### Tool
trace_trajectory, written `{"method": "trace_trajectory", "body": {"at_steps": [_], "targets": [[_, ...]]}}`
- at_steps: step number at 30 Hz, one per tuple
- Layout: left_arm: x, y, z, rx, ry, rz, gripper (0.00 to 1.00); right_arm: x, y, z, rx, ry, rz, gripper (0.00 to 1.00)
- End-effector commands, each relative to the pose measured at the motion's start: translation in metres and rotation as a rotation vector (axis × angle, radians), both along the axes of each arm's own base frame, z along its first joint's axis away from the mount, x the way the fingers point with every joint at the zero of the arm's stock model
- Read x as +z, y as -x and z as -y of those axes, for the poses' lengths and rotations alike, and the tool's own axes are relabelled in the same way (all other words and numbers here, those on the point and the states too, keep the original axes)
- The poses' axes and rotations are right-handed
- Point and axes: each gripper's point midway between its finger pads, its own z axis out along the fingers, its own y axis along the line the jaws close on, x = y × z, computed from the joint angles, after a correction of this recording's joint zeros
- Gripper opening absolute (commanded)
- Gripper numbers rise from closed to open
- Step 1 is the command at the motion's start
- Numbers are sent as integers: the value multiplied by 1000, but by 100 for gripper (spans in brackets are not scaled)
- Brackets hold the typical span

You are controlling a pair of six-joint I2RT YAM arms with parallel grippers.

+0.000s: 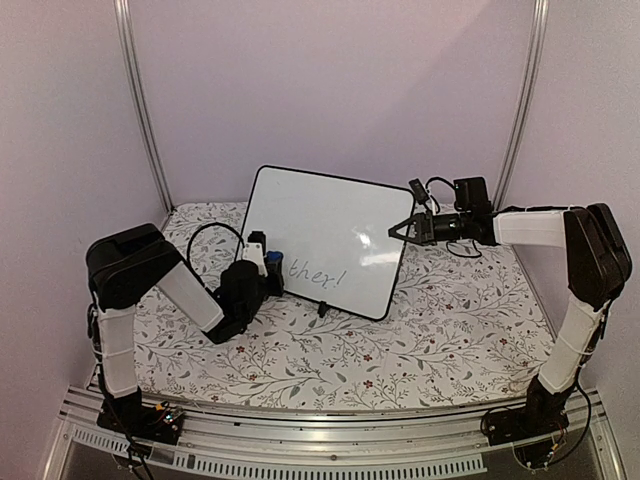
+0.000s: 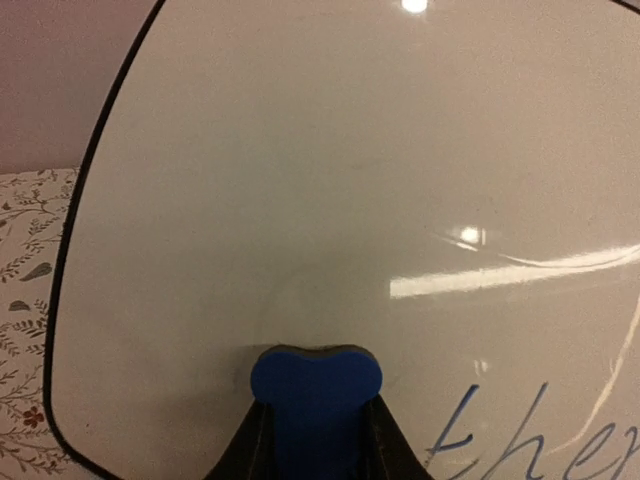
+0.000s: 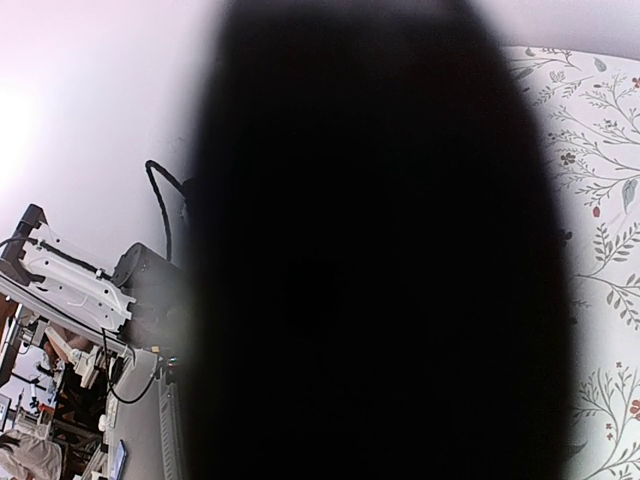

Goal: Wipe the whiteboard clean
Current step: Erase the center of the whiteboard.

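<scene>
Left gripper (image 1: 262, 258) (image 2: 315, 435): jaws closed on a small blue foam eraser (image 1: 274, 260) (image 2: 315, 395), the pad set against the lower left of the board face.

Right gripper (image 1: 397, 230): jaws closed, nothing seen held; tip at the board's right edge, contact cannot be told. The right wrist view is blocked by a dark blurred shape (image 3: 380, 250) filling its middle.

Rectangular glossy white whiteboard (image 1: 330, 225) (image 2: 350, 180) with a thin black frame: stands leaning back at mid-desk between the two arms.

Handwriting "ther!" (image 1: 315, 272) (image 2: 540, 440) sits just right of the eraser, near the lower edge.

Floral-patterned desk (image 1: 420, 340) lies under everything. A black cable (image 1: 200, 235) loops behind the left arm.
</scene>
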Motion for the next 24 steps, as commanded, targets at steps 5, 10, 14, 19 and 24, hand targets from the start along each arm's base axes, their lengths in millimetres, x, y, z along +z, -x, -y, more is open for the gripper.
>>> {"method": "trace_trajectory", "body": {"at_steps": [5,10,14,19,24], "targets": [[-3,-19,-64,159,-72,-24,0,-41,49,-14,116,39,-229,1],[-6,-14,-34,36,-68,-26,0,-43,49,-14,117,39,-229,1],[-10,-3,1,-52,-72,-24,0,-43,49,-14,116,39,-231,1],[-20,12,31,-136,-58,-38,0,-42,49,-14,117,39,-229,0],[-28,18,40,-139,-64,-56,0,-43,49,-14,117,40,-232,1]]}}
